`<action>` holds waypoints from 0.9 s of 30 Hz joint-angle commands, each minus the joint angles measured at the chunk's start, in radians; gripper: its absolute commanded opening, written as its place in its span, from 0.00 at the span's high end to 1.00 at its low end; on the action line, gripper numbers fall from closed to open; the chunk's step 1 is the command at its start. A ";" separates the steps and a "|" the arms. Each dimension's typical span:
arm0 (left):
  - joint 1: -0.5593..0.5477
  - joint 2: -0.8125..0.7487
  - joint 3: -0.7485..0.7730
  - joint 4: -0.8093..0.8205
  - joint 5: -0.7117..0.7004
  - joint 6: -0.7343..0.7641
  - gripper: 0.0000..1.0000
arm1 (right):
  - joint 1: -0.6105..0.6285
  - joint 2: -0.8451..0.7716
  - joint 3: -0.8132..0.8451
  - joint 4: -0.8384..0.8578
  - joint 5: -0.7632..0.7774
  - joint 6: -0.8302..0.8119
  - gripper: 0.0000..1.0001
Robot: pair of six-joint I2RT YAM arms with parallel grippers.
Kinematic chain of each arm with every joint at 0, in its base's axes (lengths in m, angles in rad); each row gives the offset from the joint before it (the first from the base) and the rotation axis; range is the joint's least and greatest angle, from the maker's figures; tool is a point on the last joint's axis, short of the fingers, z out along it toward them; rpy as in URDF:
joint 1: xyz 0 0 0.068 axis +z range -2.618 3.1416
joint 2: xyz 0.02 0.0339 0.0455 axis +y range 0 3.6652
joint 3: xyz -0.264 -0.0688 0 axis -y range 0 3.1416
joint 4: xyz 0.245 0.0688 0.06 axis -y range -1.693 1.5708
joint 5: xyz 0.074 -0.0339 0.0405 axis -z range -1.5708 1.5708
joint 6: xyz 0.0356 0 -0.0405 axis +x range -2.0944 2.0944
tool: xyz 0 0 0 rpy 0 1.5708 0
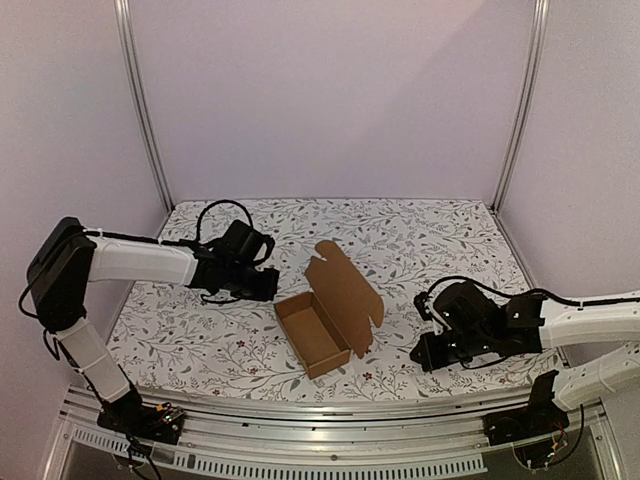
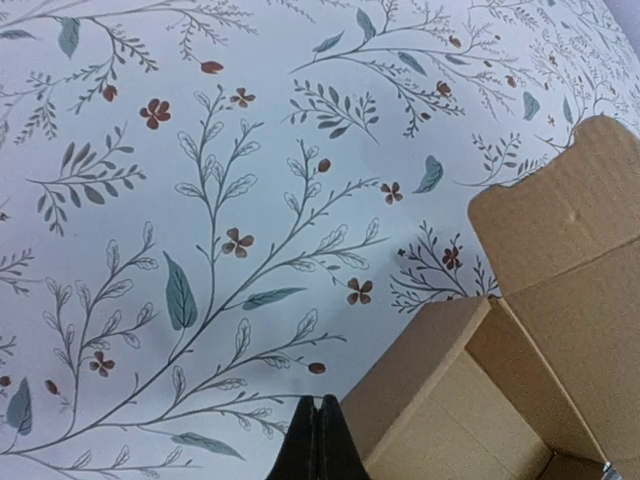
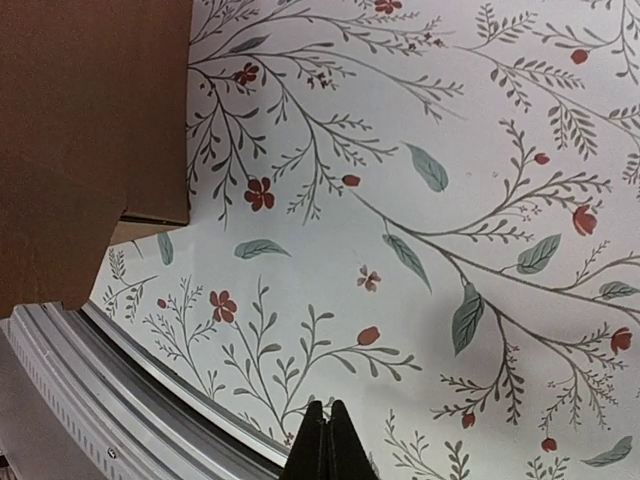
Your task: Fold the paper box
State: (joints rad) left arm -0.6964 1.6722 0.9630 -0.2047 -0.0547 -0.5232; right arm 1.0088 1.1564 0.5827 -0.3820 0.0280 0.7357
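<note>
Floral-patterned table (image 1: 420,240), open paper box (image 1: 325,310) resting near its middle

The paper box (image 1: 327,320) is matt brown cardboard on a smooth, floral-printed table covering (image 1: 420,235).

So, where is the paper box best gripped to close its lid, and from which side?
Probably the paper box by its lid, at the free long edge, coming from the right: the lid leans open that way, thin and bare.

The paper box (image 1: 314,335) is sitting centrally on the table (image 1: 430,235), between the left gripper (image 1: 273,285) and the right gripper (image 1: 419,355), touching neither.
</note>
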 commanded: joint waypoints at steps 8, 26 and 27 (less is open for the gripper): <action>0.024 0.096 -0.004 0.087 0.112 0.008 1.00 | 0.102 0.090 -0.041 0.218 0.002 0.183 1.00; -0.080 -0.029 -0.239 0.183 0.144 -0.101 1.00 | 0.105 0.089 0.024 0.108 0.254 0.182 0.95; -0.090 -0.039 -0.247 0.181 0.141 -0.109 1.00 | 0.106 0.081 0.031 0.103 0.269 0.178 0.93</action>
State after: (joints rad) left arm -0.7452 1.6756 0.7486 -0.0448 0.0891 -0.5865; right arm 1.1065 1.2854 0.5690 -0.2253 0.1749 0.9188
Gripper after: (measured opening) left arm 0.005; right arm 0.042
